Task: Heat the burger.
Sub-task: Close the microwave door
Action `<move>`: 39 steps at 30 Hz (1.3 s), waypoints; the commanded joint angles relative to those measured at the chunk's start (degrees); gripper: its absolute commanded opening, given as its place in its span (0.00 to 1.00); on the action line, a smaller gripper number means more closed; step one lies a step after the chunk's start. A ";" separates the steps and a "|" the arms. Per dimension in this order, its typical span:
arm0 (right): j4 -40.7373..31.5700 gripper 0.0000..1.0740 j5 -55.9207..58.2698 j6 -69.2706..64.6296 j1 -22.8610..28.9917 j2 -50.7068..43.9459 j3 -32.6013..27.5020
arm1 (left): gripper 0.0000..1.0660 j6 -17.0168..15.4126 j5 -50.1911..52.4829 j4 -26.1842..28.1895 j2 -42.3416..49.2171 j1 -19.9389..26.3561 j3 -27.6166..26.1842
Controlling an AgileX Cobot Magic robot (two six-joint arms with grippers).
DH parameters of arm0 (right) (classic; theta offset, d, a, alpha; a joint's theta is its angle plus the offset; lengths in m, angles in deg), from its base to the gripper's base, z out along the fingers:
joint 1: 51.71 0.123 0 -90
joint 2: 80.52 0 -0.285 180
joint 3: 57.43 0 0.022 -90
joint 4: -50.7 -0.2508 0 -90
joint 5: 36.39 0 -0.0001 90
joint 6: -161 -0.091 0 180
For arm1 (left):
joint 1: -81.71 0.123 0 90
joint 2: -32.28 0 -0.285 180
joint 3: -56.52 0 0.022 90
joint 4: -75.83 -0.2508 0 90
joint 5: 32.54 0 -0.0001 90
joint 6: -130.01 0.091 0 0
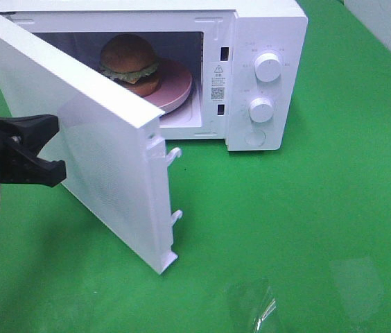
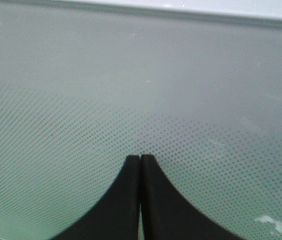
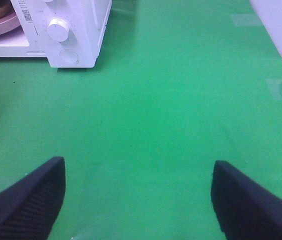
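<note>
Left gripper (image 2: 140,162) has its black fingertips pinched together, empty, right up against the dotted microwave door (image 1: 91,146). Right gripper (image 3: 138,200) is spread wide over the green table (image 3: 171,110), holding nothing. Microwave (image 1: 265,41) has a QR-code sticker (image 1: 218,91); its text is too small to read. The burger (image 1: 130,64), brown domed bun with lettuce, sits inside on the pink plate (image 1: 178,84).

Bench (image 1: 306,229): green surface filling the whole scene.
Wall (image 1: 389,28): pale, along the far right edge.
Light: bright glare patches on the near surface.
</note>
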 commanded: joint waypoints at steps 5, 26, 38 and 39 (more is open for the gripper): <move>-0.29 0.71 -0.69 0.57 -0.34 -1.55 -0.17 | 0.00 1.60 0.97 4.70 -5.16 -3.95 -7.39; -0.29 0.71 -0.69 0.57 -0.34 -1.55 -0.17 | 0.00 2.12 -1.20 7.91 -16.90 -6.99 -24.58; -0.34 0.71 -0.69 0.74 -0.34 -1.55 -0.17 | 0.00 2.12 -4.81 8.25 -22.98 -6.99 -35.18; -0.34 0.71 -0.69 0.74 -0.34 -1.55 -0.17 | 0.00 2.12 -4.81 8.25 -22.98 -6.99 -35.18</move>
